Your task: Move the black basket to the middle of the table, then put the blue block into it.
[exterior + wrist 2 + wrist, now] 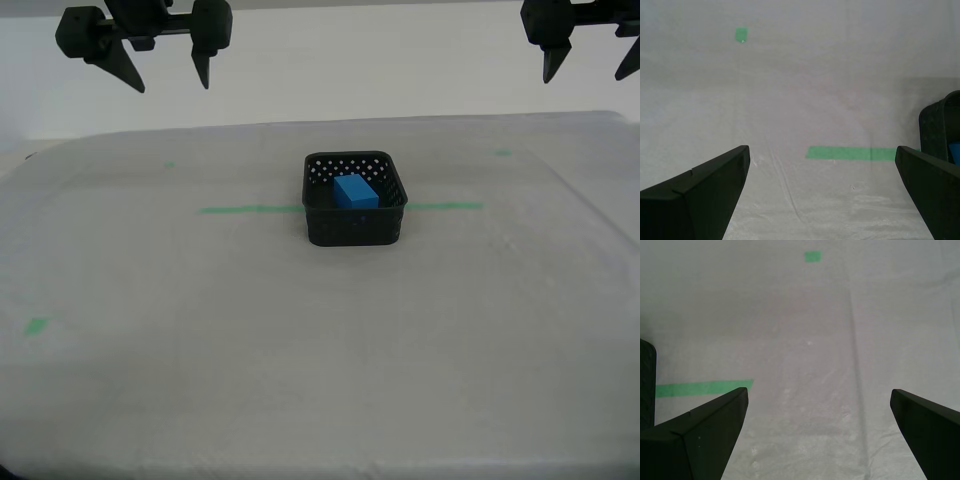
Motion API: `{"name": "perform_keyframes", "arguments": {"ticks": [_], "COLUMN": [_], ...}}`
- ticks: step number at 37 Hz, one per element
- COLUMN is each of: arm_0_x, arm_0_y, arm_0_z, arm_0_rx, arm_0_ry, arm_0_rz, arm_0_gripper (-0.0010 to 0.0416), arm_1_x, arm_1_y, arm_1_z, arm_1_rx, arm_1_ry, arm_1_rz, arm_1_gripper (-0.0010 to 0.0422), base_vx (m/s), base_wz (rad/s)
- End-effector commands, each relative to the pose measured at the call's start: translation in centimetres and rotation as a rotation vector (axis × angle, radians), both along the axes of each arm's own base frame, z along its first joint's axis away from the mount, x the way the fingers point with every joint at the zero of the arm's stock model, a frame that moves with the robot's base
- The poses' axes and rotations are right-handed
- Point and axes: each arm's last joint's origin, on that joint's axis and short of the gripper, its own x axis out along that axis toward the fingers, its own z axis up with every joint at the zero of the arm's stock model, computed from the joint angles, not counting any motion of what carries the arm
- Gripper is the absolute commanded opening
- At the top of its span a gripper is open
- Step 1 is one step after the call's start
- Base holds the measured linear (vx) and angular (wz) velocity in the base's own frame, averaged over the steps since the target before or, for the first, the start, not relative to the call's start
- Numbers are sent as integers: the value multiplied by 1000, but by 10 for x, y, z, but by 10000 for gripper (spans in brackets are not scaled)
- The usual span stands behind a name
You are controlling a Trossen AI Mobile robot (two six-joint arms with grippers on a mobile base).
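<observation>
Scene: black basket (pixel 356 232) sits mid-worktop (pixel 300 360), astride the green tape line (pixel 245 210); blue block (pixel 355 192) lies inside it, slightly askew, near the front wall.

Task status: by the look of it both steps are done: basket central, block in.

My second gripper (pixel 170 82): hangs high over the exterior view's left, well apart from the basket. Jaws spread wide, nothing between them. Its wrist view shows only bare cloth, the tape end, a green mark and a sliver of basket wall and blue block at the frame edge.

My first gripper (pixel 587 72): hangs high over the exterior view's right, also well clear. Jaws wide open and empty; wrist view shows cloth, tape end (pixel 705 388) and a green mark (pixel 812 256).

Risk 1: any fresh descent twd the centre could clip the basket rim. It looks light, so a nudge would prob. slide it off the middle and undo step one.

Risk 2: a knock or tilt could tip the block out. Walls stand well above it, so I judge this less likely than a slide.

Risk 3: the cloth-like cover shows wrinkles. A jaw tip dragging on it could tug the fabric and shift the basket w/o touching it.

Risk 4: re-gripping the block needlessly. Open jaws reaching in could catch a perforated wall.

Safest call: keep both arms high and apart from the basket; no more contact needed, in my view.
</observation>
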Motion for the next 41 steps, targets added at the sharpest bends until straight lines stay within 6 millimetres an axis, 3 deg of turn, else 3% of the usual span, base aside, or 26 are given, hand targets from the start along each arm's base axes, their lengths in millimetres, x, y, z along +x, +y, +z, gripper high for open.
{"name": "perform_keyframes", "arguments": {"ticks": [1,41], "arm_0_x": [0,0], "arm_0_y": [0,0], "arm_0_z": [0,0], "arm_0_rx": [-2,-2], "arm_0_ry": [-1,-1], "arm_0_rz": [-1,-1], "arm_0_gripper": [398,399], "arm_1_x": [0,0], "arm_1_y": [0,0], "arm_1_z": [0,0], "arm_1_rx": [-1,-1], "arm_1_ry": [-1,-1], "arm_1_rz": [-2,-2], "arm_1_gripper": [400,400], "base_vx": [0,0], "base_wz": [0,0]}}
